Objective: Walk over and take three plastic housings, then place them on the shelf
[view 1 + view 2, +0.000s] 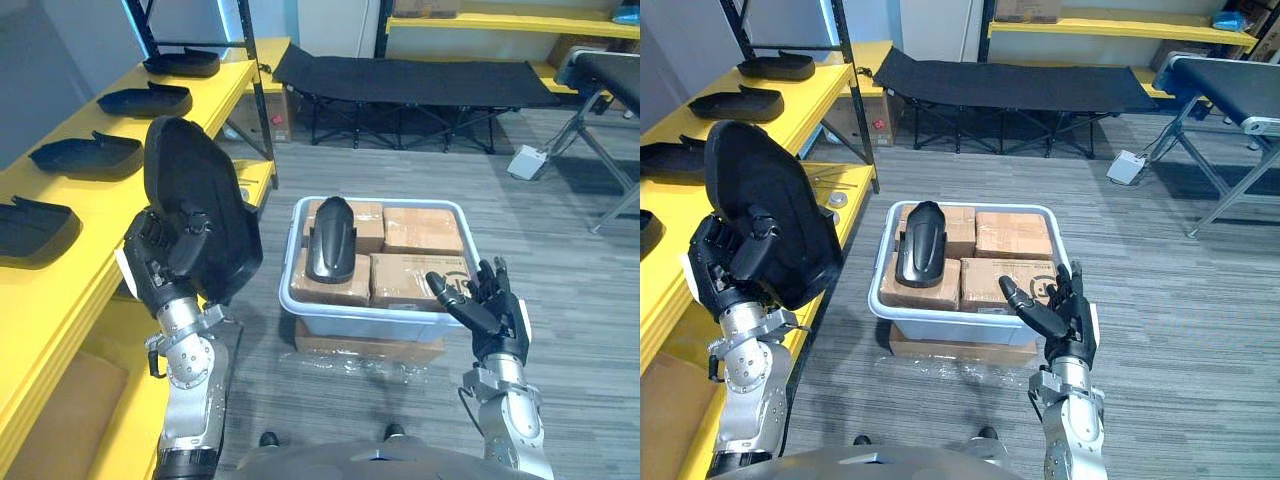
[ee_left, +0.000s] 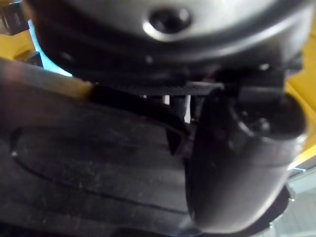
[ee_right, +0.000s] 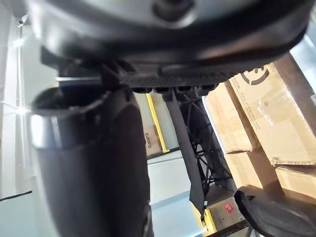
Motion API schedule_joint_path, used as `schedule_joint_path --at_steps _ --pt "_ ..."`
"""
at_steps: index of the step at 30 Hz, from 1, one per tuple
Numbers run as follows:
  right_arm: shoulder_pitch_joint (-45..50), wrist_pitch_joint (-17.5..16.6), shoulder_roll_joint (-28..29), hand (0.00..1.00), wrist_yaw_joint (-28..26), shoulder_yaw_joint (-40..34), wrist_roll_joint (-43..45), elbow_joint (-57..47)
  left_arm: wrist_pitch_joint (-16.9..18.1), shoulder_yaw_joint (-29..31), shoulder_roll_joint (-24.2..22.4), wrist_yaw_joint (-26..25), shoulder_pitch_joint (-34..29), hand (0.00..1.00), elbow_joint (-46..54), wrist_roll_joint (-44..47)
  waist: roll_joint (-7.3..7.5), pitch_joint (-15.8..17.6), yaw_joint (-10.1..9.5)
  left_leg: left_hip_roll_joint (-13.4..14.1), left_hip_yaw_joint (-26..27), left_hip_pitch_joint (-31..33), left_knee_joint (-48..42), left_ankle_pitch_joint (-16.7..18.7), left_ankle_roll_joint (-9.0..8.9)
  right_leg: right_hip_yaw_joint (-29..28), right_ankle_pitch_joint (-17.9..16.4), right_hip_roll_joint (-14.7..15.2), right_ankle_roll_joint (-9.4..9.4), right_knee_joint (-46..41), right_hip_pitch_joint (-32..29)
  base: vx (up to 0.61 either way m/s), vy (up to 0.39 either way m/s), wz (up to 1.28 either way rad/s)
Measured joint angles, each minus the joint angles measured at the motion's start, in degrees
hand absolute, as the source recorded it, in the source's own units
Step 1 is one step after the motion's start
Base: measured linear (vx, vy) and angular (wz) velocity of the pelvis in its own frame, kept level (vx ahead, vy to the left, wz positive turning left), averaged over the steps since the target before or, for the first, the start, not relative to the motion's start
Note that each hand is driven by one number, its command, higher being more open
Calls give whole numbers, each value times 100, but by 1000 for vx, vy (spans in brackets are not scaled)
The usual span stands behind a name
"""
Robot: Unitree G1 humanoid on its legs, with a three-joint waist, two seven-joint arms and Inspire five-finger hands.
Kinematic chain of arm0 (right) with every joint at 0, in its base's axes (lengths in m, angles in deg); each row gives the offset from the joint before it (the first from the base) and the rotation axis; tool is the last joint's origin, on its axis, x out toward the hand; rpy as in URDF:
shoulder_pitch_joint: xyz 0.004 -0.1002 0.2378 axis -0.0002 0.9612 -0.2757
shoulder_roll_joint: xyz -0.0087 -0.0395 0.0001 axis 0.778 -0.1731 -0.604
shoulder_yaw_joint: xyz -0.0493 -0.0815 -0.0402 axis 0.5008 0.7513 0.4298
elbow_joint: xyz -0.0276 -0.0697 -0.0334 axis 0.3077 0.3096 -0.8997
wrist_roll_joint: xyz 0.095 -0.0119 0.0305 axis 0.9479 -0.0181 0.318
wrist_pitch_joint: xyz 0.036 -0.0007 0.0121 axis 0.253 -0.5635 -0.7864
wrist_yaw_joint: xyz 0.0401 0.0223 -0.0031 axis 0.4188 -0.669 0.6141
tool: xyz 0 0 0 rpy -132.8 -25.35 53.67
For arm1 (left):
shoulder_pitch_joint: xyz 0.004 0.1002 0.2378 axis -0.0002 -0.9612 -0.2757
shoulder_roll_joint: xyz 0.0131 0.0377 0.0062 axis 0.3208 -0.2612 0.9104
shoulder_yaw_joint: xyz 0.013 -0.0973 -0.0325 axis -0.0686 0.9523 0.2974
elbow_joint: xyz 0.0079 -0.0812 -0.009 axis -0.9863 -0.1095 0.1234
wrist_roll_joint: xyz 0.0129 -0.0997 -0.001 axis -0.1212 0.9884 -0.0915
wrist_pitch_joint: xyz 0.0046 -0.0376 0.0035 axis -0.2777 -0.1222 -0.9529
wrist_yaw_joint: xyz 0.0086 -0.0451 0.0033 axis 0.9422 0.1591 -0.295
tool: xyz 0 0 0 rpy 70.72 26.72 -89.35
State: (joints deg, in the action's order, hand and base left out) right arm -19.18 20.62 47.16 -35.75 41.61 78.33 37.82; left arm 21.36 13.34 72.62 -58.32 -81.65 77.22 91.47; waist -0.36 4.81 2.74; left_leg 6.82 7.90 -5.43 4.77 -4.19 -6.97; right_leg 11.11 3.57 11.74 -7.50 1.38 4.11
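One black plastic housing (image 1: 195,190), judged stiff and light, is clasped by its lower edge in the left hand (image 1: 165,265), the right hand (image 1: 490,305) splayed.

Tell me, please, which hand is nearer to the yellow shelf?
Left. The left hand, gripping a black housing, is up beside the yellow shelf; the right hand hangs open by the near right corner of the grey bin, far from it.
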Motion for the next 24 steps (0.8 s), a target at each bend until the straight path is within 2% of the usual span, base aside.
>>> schedule_joint_path --at_steps 5,8,13,17,19,24 --pt "-143 4 7 100 -1 72 195 84 -4 70 -16 330 -396 0 632 33 -32 -33 -120 -7 -337 139 -1 -11 -6 390 -13 2 9 110 137 -28 -16 33" --pt "-426 144 -6 100 -11 198 180 235 -5 365 -15 508 -530 0 927 147 -54 -45 -246 -25 -655 294 -8 -130 2 729 -4 -7 2 176 261 12 -33 56" --pt "-1045 215 -117 100 27 803 -104 557 7 1008 -167 945 -1115 0 1221 664 -72 -53 -750 -104 -1320 463 -64 -172 -9 1427 -128 -10 -70 178 559 0 -43 64" --pt "-1520 216 -110 100 6 1105 -159 680 11 1506 -373 1101 -1641 0 1238 905 -58 -67 -1135 -193 -1611 493 -65 -187 -7 1710 -217 24 -99 161 725 20 -26 44" --pt "-1662 237 -106 100 -32 1215 -292 717 17 1762 -471 1220 -1796 0 1238 1199 -41 -74 -1253 -214 -1662 507 -75 -177 5 1760 -285 44 -76 114 732 14 -12 21" --pt "-1669 501 -107 100 -68 1416 -539 760 17 1927 -521 1499 -1929 0 1237 1342 73 -102 -1317 -311 -2091 734 -431 -57 -6 2009 -720 152 -84 -502 689 4 -27 39"
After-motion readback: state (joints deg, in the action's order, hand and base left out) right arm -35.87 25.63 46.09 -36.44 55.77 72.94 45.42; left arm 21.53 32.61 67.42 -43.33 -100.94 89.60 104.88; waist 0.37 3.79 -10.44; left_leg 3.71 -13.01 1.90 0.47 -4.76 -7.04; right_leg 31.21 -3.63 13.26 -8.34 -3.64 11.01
